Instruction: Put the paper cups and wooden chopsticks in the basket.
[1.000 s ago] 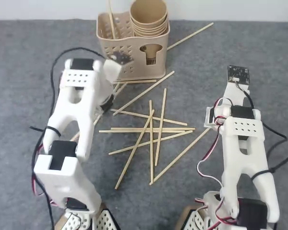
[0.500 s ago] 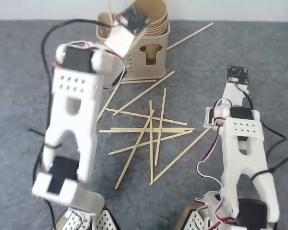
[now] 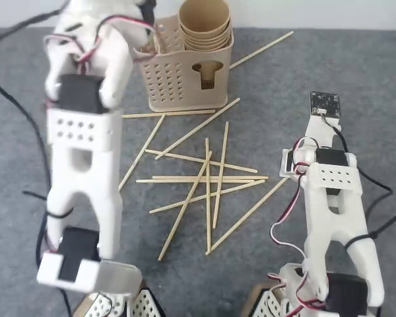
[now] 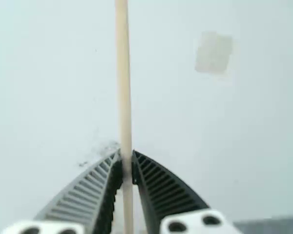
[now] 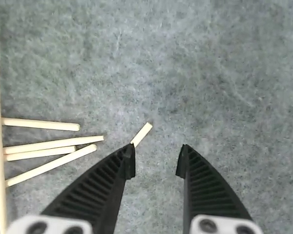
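One chopstick point(image 4: 122, 97) is clenched in the left hand point(image 4: 126, 158); the right hand point(image 5: 156, 156) gapes beside loose chopsticks point(image 5: 49, 145).

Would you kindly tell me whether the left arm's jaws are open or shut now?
Shut on a thin pale wooden chopstick: in the left wrist view both ribbed grey jaws press against its sides.

the basket point(image 3: 178, 82) is coloured beige and dotted with rows of small holes; the paper cups point(image 3: 204, 23) are tinted tan, the chopsticks point(image 3: 208, 178) pale wood, the table point(image 3: 369, 66) mottled grey.

Smooth wooden chopsticks point(image 3: 207, 179), rough felt mat point(image 3: 363, 66)
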Motion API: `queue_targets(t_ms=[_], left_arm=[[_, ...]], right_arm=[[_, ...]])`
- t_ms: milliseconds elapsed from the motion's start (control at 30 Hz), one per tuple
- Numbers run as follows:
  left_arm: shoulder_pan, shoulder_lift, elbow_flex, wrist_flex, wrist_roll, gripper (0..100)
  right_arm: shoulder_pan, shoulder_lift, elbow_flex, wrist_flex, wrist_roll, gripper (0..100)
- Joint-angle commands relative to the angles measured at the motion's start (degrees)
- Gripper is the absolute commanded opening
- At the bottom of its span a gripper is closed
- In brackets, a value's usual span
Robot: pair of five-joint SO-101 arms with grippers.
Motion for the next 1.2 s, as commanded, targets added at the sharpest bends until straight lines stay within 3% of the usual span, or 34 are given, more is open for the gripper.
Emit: queue_targets(t_ms=[0,167,533,667,800,1033,1167], left_arm=[[-1.58,2.11,2.07,-13.01,1.93,1],[-2.99,8.35,2.42,-16.79,1.93,1],[-3.69,19.6,2.33,-16.97,1.93,2],[-3.96,21.71,2.68,-16.35,1.93,14],[-5.63,20.4,2.33,-10.55,2.37,28],[-6.42,11.69,2.59,0.0,1.93,27],[-6.59,5.54,2.68,10.46,1.93,27]], right_arm=[[-0.4,-2.59,-0.35,-1.45,1.14,15.5],[-0.4,-2.59,-0.35,-1.45,1.14,15.5],[-0.4,-2.59,-0.35,-1.45,1.14,15.5],[-0.4,-2.59,-0.35,-1.45,1.14,15.5],[-0.4,-2.59,-0.35,-1.54,1.14,15.5],[-0.4,-2.42,-0.26,-2.68,1.23,15.5],[-0.4,-2.51,-0.26,-2.51,1.23,15.5]])
